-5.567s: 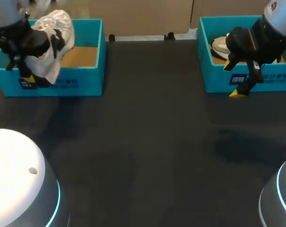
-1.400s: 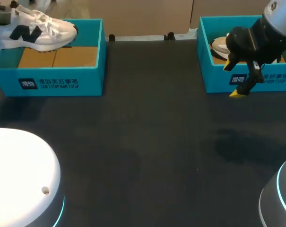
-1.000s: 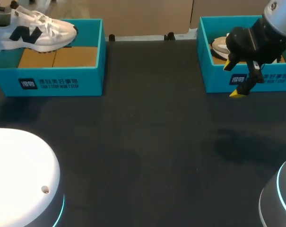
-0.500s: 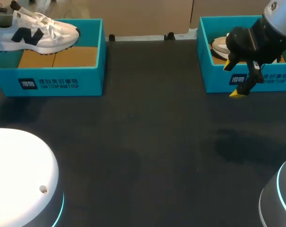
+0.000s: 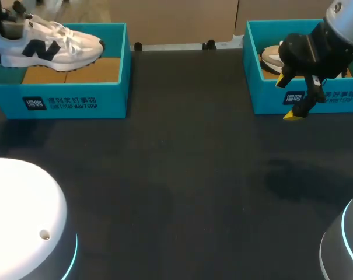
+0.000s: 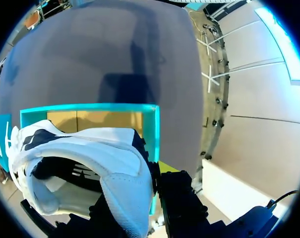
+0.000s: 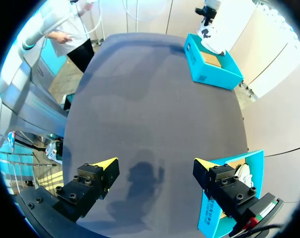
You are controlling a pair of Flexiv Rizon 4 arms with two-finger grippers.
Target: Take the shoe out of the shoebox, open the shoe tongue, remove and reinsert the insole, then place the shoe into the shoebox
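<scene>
Gripping the heel of the white shoe (image 5: 51,46), the left claw (image 6: 142,198) is clenching on it from two sides and holding it over the open left shoebox (image 5: 71,104). The shoe is lying roughly level along that box, with its heel above the box's left end and its toe pointing toward the box's right end. Its sole is sitting about level with the rim, and I cannot tell whether it is touching the rim. The dark side mark is facing the box's front wall, and the laces are showing on top. Beneath the shoe, the brown cardboard floor (image 5: 94,70) of the left shoebox is showing. A second teal shoebox (image 5: 345,96) is standing well apart from the left shoebox, off to its right across the dark tabletop (image 5: 176,175), with another shoe (image 5: 271,57) lying inside. The right claw (image 7: 154,168) is hanging there too, far from the left shoebox, released, its yellow tips spread wide and gripping nothing.
</scene>
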